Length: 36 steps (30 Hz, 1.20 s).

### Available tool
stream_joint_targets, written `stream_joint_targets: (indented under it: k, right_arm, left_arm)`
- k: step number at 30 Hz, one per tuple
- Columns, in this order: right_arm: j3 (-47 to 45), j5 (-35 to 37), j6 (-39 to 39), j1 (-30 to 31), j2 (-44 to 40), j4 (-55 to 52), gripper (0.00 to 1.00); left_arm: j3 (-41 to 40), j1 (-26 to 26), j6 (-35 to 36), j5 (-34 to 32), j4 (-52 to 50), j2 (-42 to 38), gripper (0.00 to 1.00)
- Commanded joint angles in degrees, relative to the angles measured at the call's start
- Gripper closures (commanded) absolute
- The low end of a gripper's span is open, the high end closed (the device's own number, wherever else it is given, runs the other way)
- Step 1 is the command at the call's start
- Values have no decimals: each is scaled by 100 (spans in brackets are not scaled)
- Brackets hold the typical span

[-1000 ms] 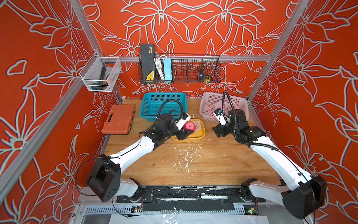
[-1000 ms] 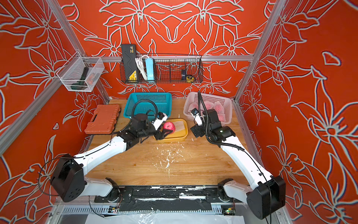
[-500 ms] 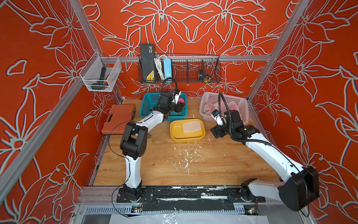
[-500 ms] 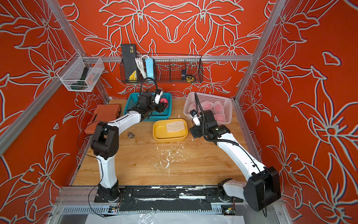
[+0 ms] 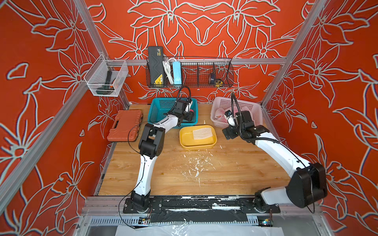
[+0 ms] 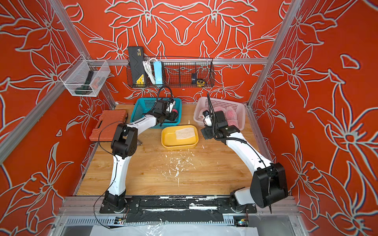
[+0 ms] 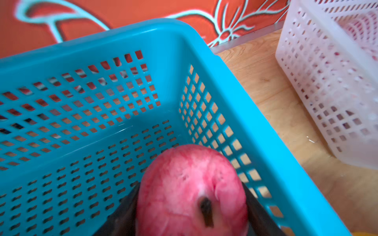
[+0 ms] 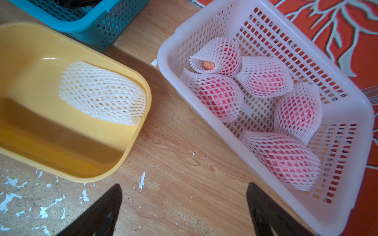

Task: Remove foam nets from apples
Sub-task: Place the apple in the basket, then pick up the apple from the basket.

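Drop-off step, by my reading: left claw [image 7: 191,204] is clamped on a bare apple [image 7: 192,183], fruit wedged between both jaws, over the floor of the blue basket [image 7: 122,36] near a corner wall. Next move calls for spreading the jaws gently so the fruit settles rather than drops.

Right claw [image 8: 184,186] is spread wide, nothing in it, above bare bench [image 8: 184,153]. Five netted apples [image 8: 218,96] lie just beyond it in the white basket [image 8: 206,16]. One empty foam net [image 8: 102,94] rests in the yellow tray [image 8: 26,51] on its left. Next pick probably means reaching into the white basket.
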<state>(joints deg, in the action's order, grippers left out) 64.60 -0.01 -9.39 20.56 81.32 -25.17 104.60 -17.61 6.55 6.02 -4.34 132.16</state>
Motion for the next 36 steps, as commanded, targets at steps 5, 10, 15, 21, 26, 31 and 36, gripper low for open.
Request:
stream_joint_targets:
  k: [5,10,15,21,26,31,36]
  right_arm:
    - [507,98,131,-395,439,38,4]
    - [972,-6,356,-811,842,6,4]
    - [1618,-143,571,-1004,1374,-176,4]
    - [3018,-574,1447,-1054,2344,-1057,6]
    - [4150,-1234,2283,-1071,3209,-1598,7]
    - [4960,-1257,2927,-1047,3930,-1803,7]
    - [5538,-1058,3308,-1044,4427,-2141,7]
  left_arm:
    - [477,107,-139,36,-612,337,36]
    - [559,126,-197,163,-587,236,24]
    - [587,126,-189,171,-533,-15,15]
    - [446,126,-193,135,-592,-484,2]
    - [-201,126,-228,54,-328,-1153,2]
    - [-702,126,-193,108,-209,-1623,2]
    - [-1131,126,-352,256,-75,-1983,2]
